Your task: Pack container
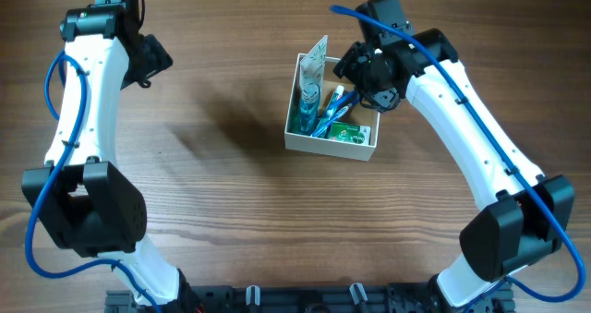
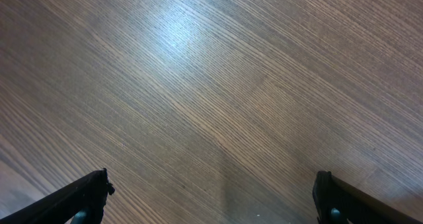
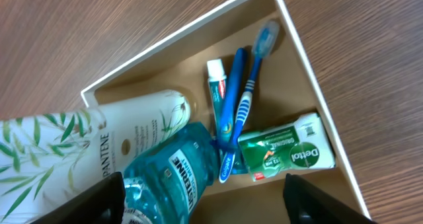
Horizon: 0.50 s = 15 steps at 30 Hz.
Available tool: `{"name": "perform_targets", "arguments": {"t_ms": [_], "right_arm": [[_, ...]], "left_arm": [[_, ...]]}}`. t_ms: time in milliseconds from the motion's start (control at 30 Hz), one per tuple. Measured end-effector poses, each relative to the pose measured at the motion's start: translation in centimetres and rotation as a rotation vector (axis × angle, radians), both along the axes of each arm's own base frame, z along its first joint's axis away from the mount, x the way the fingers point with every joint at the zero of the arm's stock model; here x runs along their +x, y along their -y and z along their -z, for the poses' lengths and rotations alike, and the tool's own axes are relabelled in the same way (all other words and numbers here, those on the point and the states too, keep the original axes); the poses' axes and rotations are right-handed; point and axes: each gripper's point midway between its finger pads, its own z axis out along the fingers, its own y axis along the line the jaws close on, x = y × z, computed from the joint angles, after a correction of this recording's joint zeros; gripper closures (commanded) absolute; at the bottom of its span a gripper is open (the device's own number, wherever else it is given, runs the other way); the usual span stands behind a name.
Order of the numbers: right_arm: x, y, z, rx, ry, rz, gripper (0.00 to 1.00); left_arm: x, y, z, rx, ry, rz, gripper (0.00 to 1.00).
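Note:
The container [image 1: 325,147] is a small square white-walled box with a tan inside, at the table's upper middle; it also shows in the right wrist view [image 3: 310,59]. Inside lie a white Pantene tube [image 3: 112,141], a blue mouthwash bottle [image 3: 175,178], a blue toothbrush [image 3: 248,98], a small toothpaste tube [image 3: 217,85] and a green Dettol pack [image 3: 284,151]. My right gripper [image 3: 205,201] is open just above the box, its fingers to the right of the mouthwash bottle without gripping it. My left gripper [image 2: 211,197] is open and empty over bare table at the far left.
The wooden table [image 1: 212,184] surrounds the box. The left arm [image 1: 88,91] runs along the left side and the right arm [image 1: 480,138] along the right side. A black rail [image 1: 295,299] lies at the front edge.

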Motion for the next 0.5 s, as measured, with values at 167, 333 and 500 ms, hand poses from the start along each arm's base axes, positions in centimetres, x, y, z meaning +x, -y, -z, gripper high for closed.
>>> {"name": "perform_targets", "arguments": {"t_ms": [167, 333, 500], "right_arm": [[-0.1, 2.5, 0.2, -0.037, -0.023, 0.010, 0.01], [-0.9, 8.7, -2.1, -0.091, -0.014, 0.052, 0.00], [-5.4, 15.5, -7.8, -0.178, 0.053, 0.131, 0.00]], "left_arm": [[0.0, 0.0, 0.0, 0.000, 0.000, 0.000, 0.00], [0.0, 0.0, 0.0, 0.000, 0.000, 0.000, 0.00], [0.0, 0.0, 0.0, 0.000, 0.000, 0.000, 0.00]]}}
